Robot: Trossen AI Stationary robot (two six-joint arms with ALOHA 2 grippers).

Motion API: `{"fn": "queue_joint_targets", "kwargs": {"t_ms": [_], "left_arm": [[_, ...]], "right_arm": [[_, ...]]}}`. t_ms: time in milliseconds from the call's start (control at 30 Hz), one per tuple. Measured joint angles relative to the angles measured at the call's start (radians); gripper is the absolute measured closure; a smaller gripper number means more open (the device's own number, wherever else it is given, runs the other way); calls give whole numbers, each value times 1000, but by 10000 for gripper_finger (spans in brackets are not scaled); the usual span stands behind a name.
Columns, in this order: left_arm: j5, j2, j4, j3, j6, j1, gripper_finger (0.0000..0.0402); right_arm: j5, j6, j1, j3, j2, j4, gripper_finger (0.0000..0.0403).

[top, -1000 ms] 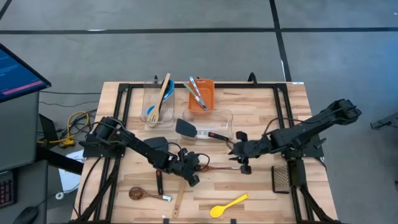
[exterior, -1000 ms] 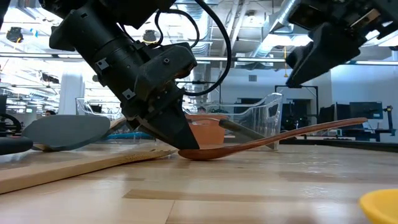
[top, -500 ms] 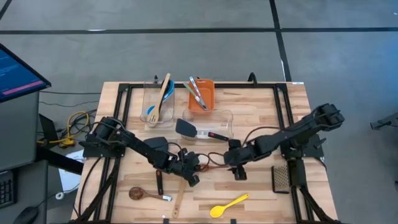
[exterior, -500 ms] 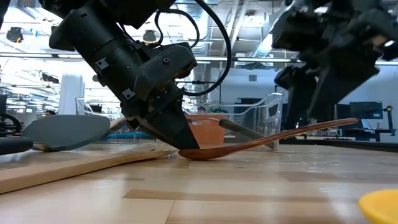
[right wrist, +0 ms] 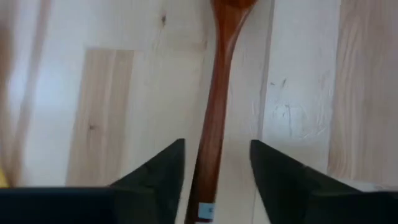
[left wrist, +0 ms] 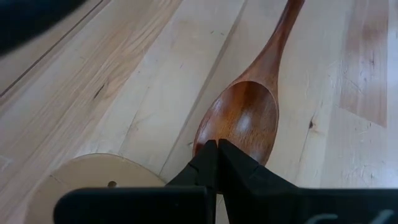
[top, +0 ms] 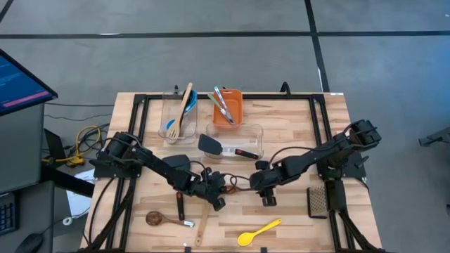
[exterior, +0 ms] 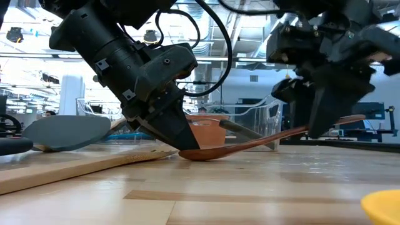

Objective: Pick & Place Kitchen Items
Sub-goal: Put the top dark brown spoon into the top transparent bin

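A dark brown wooden spoon (exterior: 262,142) lies near the table's middle. Its bowl (left wrist: 242,118) rests on the wood and its handle (right wrist: 217,106) slants up toward the table's right, clear of the table. My left gripper (left wrist: 216,148) is shut, its tips on the bowl; it also shows in the high view (top: 219,202) and the low view (exterior: 186,145). My right gripper (right wrist: 216,163) is open and points steeply down. Its fingers stand on either side of the handle without touching it, which the low view (exterior: 315,122) and the high view (top: 266,191) show too. My left gripper presses its shut fingertips (left wrist: 231,157) down on the near rim of the spoon's bowl (left wrist: 208,138). The fingers slant down from the table's left. The bowl stays on the table and the handle end (exterior: 357,118) is tipped up.
A yellow spoon (top: 259,230), a light wooden spatula (top: 202,226) and a brown ladle (top: 159,218) lie near the front edge. A grater (top: 318,202) lies at the right. Clear tubs (top: 177,116) and an orange bin (top: 227,107) with utensils stand at the back.
My right gripper has gone down and toward the table's left, tipping more steeply downward, and now has its fingers around the brown spoon's raised handle. The spoon has stayed where it was.
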Motion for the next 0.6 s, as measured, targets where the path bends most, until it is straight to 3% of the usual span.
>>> {"fn": "queue_joint_targets", "kwargs": {"t_ms": [267, 600], "left_arm": [[3, 0, 3, 0, 0, 0, 400], [4, 0, 6, 0, 0, 0, 400]], "right_arm": [[4, 3, -3, 1, -23, -27, 370], [3, 20, -2, 1, -23, -44, 356]]}}
